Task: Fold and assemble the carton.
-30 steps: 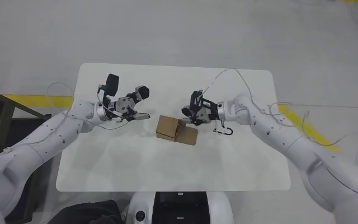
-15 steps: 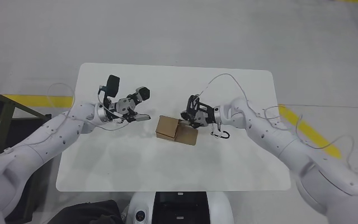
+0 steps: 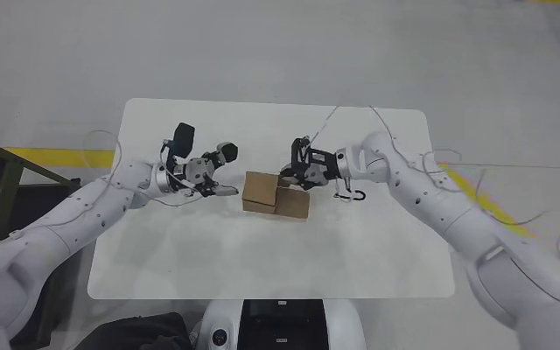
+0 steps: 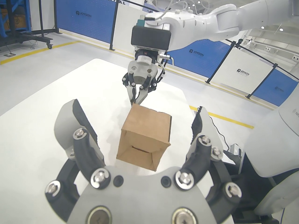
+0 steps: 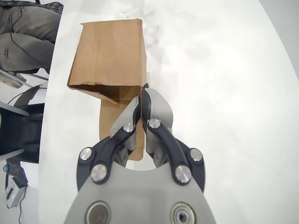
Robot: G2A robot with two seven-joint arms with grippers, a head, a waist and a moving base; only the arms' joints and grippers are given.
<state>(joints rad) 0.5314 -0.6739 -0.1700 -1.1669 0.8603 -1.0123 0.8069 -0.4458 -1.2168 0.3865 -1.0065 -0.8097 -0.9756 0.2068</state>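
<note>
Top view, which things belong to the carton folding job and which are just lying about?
Job: brown cardboard carton; right gripper pinching its open edge; open left gripper beside it; white table.
Lying about: dark green frame; yellow floor stripe.

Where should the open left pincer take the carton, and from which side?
Probably across the two side walls of the carton, near its closed end, coming in level from that end. The open left pincer faces that end, with the carton centred in its gap. The right pincer is shut on a wall edge at the opposite, open end.
</note>
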